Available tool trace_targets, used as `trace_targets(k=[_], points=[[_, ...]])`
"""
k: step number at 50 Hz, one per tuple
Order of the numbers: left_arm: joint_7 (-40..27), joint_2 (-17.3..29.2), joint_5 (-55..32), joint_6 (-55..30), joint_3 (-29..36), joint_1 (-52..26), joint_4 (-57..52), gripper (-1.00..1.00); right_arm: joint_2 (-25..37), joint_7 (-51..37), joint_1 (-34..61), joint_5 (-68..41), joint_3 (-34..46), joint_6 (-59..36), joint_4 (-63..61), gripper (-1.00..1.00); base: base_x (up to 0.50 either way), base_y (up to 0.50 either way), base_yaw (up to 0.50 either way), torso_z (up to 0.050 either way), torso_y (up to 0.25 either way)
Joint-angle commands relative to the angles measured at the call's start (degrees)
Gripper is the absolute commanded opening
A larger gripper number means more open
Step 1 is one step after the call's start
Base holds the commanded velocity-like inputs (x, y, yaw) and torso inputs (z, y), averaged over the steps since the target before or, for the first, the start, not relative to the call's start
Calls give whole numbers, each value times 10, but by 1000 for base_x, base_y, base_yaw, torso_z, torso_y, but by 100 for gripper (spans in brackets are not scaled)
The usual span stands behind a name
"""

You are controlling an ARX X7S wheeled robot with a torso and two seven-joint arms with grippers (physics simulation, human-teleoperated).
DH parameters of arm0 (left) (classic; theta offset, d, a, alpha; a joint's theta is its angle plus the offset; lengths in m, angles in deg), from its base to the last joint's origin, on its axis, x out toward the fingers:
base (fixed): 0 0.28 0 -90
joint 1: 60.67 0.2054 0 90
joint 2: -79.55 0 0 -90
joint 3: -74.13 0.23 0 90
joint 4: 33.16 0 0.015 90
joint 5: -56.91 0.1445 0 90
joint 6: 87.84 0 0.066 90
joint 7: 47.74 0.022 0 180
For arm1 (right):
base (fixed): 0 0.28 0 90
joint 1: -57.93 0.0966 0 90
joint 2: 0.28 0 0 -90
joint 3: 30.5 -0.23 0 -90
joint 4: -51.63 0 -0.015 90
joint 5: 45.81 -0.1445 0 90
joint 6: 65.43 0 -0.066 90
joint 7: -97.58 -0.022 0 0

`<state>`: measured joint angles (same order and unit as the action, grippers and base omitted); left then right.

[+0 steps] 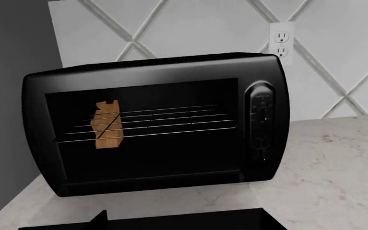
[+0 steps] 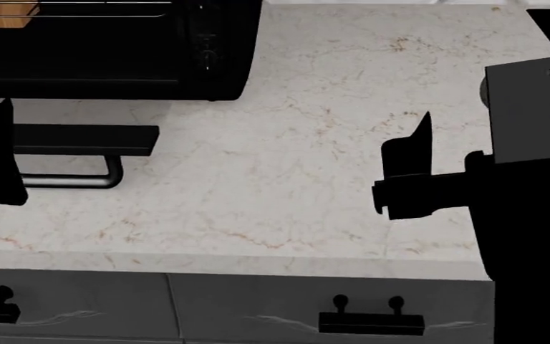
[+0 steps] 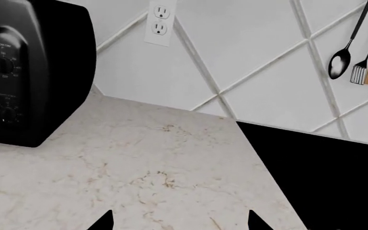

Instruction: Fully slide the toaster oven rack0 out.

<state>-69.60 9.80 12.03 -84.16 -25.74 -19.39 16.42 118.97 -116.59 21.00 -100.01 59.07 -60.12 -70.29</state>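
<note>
The toaster oven (image 1: 152, 124) stands on the counter by the tiled wall, its door (image 2: 74, 140) folded down flat with the bar handle (image 2: 84, 179) at the front. The rack0 (image 1: 149, 122) sits inside the cavity, about mid-height; its front rods also show in the head view (image 2: 94, 8). My left gripper (image 1: 178, 224) hangs in front of the open door, open and empty; one fingertip (image 1: 101, 218) shows, the other is lost against the black door. My right gripper (image 3: 178, 223) is open and empty over the bare counter, right of the oven (image 3: 24, 72).
A tan flat piece (image 1: 107, 124) shows at the rack's left end. A wall outlet (image 3: 159, 21) is behind the oven's right side. Utensils (image 3: 353, 52) hang at the far right above a black cooktop (image 3: 325, 167). Drawers (image 2: 371, 322) sit below the counter edge.
</note>
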Motion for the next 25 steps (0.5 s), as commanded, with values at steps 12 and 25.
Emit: trace_targets(k=[12,25], points=[[-17,24,-22,32,17,-18,33,100,18,-37,52,-49,33,-3,31,100,462,-186,0,0,0],[-23,29,-33,35,8,-12,30,100,33,-6,40,-9,78,61,63,100,485,-8,0,0,1]])
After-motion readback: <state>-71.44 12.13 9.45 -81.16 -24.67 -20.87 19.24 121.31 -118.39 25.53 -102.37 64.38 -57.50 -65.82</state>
